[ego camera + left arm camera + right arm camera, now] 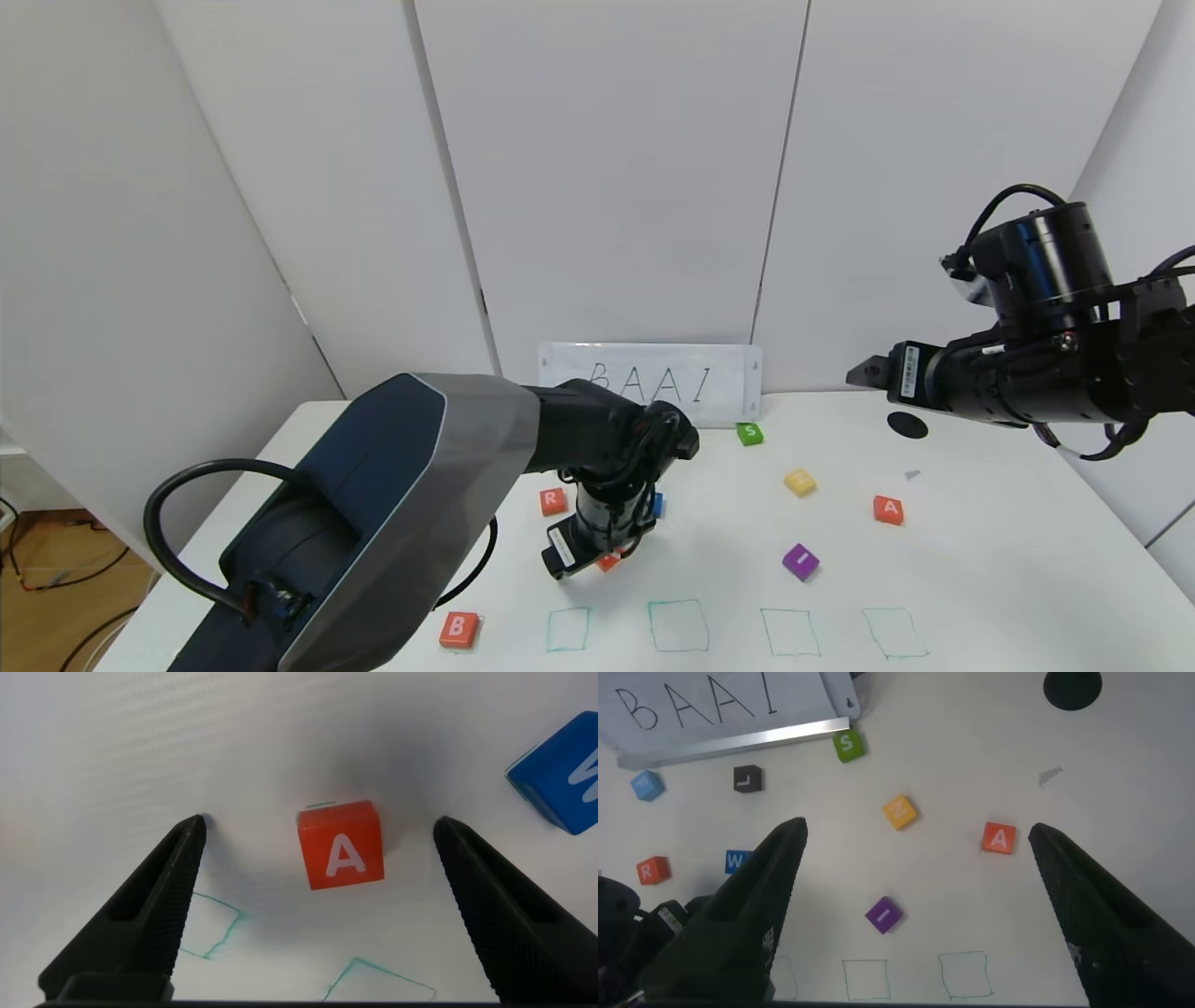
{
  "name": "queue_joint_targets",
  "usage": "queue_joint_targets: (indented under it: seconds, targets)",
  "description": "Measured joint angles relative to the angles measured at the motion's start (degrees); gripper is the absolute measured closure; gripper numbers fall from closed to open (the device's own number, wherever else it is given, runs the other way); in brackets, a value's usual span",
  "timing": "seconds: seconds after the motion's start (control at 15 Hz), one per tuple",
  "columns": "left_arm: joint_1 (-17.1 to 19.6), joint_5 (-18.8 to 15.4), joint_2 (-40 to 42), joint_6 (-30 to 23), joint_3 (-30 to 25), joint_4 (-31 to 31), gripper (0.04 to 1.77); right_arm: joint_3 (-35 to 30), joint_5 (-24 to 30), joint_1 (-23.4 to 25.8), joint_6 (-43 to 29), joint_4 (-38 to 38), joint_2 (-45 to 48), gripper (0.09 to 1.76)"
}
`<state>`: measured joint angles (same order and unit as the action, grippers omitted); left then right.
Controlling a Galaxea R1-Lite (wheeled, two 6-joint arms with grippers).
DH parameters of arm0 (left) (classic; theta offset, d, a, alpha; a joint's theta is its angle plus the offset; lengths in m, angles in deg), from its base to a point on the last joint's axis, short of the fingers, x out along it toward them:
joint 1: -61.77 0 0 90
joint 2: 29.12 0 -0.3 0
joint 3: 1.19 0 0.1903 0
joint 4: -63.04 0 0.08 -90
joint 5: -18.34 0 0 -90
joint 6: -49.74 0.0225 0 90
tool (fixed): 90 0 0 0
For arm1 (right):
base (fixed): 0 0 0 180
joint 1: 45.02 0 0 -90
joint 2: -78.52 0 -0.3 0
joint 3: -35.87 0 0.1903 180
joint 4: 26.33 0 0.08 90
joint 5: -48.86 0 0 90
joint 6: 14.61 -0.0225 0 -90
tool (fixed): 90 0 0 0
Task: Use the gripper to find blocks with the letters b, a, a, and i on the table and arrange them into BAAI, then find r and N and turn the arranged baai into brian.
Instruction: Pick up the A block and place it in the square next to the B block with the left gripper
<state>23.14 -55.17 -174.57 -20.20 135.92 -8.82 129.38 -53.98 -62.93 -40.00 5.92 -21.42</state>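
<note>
The left pincer [611, 560] hides most of one orange-red cube [609, 563].

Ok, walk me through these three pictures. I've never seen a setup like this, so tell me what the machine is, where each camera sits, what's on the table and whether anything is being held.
This is a two-armed robot at a white table. The wide picture comes from its head, looking down; the other two come from cameras on each wrist, looking out between dark fingers.

The left gripper is lowered over an orange-red A block, jaws open on either side, not touching it. A blue W block lies nearby. The right gripper hangs open, high above the table.

Also on the table: a B block, an R block, a second A block, a purple I block, a yellow block, a green S block, green drawn squares and a sign reading BAAI. Nothing is held.
</note>
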Motion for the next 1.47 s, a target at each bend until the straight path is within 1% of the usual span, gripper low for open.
queue_joint_targets:
  seconds: [0.07, 0.2, 0.27, 0.4, 0.53, 0.6, 0.67, 1.07, 1.27, 1.47]
  targets:
    - [-0.1, 0.0, -0.1, 0.0, 0.0, 0.0, 0.09, 0.0, 0.0, 0.0, 0.0, 0.0, 0.0, 0.14]
    - [-0.3, 0.0, -0.3, 0.0, 0.0, 0.1, 0.45, 0.0, 0.0, 0.0, 0.0, 0.0, 0.0, 0.14]
    - [-0.4, 0.0, -0.3, 0.1, 0.0, 0.1, 0.59, 0.0, 0.0, 0.0, 0.0, 0.0, 0.0, 0.14]
    - [-0.4, 0.0, -0.4, 0.1, 0.0, 0.1, 0.84, 0.0, 0.0, 0.0, 0.0, 0.0, 0.0, 0.14]
    - [-0.4, 0.1, -0.5, 0.2, 0.0, 0.1, 1.02, 0.0, 0.0, 0.0, 0.1, 0.0, 0.0, 0.14]
    - [-0.4, 0.1, -0.5, 0.3, 0.0, 0.1, 1.20, 0.0, 0.0, 0.0, 0.1, 0.0, 0.0, 0.14]
    - [-0.4, 0.1, -0.5, 0.3, 0.0, 0.1, 1.30, 0.0, 0.0, 0.0, 0.1, 0.0, 0.0, 0.14]
    - [-1.0, 0.0, -0.4, 0.7, -0.1, -0.5, 1.30, 0.0, 0.0, 0.0, 0.1, 0.0, 0.1, 0.14]
    - [-1.0, -0.1, 0.9, 1.1, -1.4, -2.8, 1.30, 0.0, 0.1, 0.2, 0.1, 0.0, 0.3, 0.14]
    - [-0.9, 0.1, 2.6, 2.5, -3.4, -2.5, 1.30, 0.2, 0.2, 0.5, 0.0, 0.0, 1.0, 0.14]
